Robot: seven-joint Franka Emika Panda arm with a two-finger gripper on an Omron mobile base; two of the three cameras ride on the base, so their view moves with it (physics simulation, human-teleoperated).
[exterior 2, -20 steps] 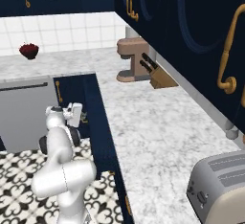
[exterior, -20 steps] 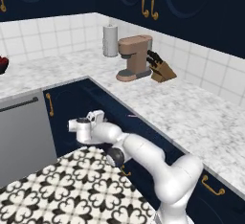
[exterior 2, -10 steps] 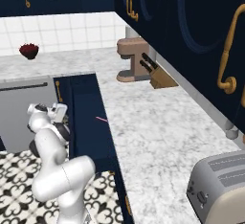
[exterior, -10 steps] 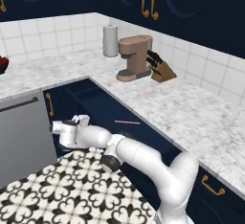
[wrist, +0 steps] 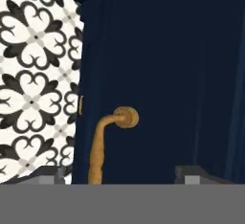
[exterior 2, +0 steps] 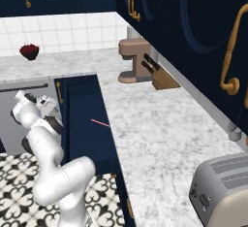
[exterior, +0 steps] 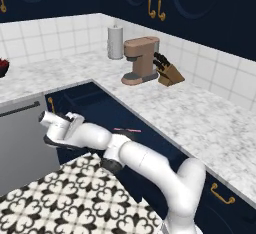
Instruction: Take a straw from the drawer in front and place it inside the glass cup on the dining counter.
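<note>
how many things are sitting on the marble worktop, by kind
paper towel roll: 1
coffee machine: 1
knife block: 1
toaster: 1
bowl of dark red fruit: 1
total: 5

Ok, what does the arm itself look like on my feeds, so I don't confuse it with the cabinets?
The arm is glossy white, built of rounded tubular links with dark grey rings at the joints. It ends in a white hand with a blocky gripper. In the hand view its two finger tips are small, dark grey and squared. No cables or markings show.
</note>
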